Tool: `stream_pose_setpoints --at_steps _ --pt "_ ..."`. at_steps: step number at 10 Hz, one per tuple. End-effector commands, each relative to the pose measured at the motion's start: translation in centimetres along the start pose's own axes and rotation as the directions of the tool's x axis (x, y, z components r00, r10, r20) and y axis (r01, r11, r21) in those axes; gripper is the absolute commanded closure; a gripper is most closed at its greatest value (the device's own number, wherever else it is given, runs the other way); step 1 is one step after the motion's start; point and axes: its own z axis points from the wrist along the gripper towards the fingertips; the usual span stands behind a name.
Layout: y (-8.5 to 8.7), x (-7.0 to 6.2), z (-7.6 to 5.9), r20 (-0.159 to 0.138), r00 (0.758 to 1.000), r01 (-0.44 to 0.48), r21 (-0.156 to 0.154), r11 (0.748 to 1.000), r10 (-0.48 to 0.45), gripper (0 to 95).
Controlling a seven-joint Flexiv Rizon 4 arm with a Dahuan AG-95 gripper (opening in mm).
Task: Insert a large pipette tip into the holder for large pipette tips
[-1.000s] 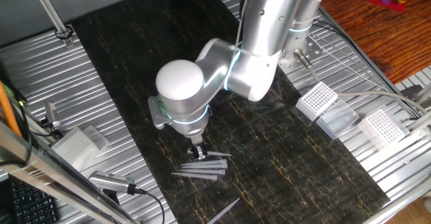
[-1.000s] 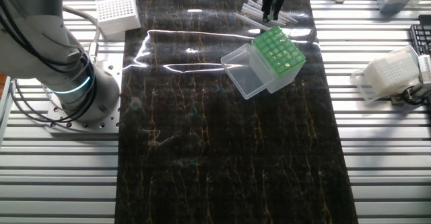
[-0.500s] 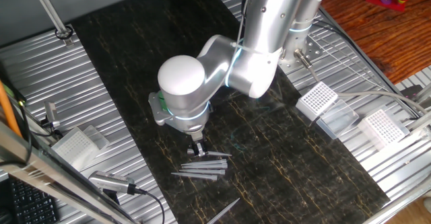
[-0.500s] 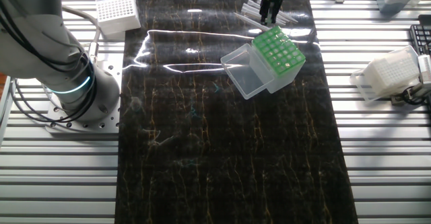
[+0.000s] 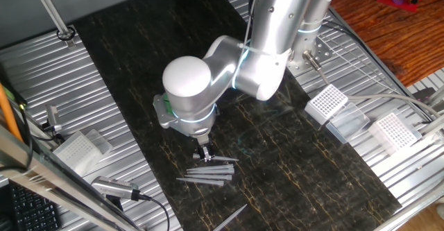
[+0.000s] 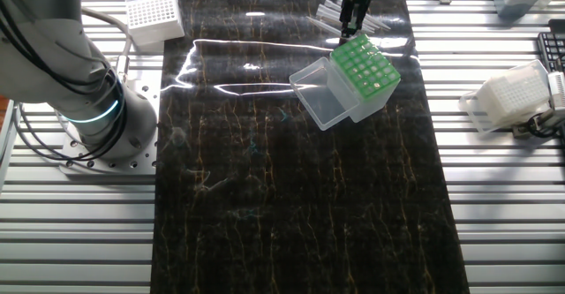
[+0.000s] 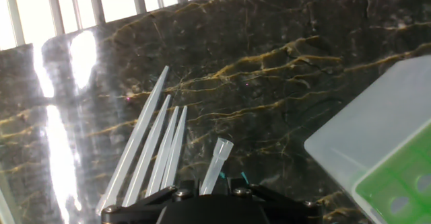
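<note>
The gripper (image 5: 202, 154) pinches one tip (image 7: 214, 165) — other tips (image 7: 149, 155) lie below, the holder (image 6: 362, 74) just beside.

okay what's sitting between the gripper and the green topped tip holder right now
Only bare dark marble tabletop: the other fixed view shows the gripper just beyond the holder, nothing between.

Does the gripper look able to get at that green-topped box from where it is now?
Probably yes. The gripper hangs just beside the holder, whose clear lid is swung open, leaving the green grid uncovered. Nothing stands between them.
</note>
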Motion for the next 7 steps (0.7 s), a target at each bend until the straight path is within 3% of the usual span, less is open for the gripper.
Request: stream_pose_setpoints --at_steps 1,7 --pt "0.03 -0.12 0.02 0.010 0.997 -0.078 0.003 0.997 0.078 76.0" --pt "0.12 -0.12 0.44 0.012 0.996 -0.083 0.009 0.996 0.083 76.0"
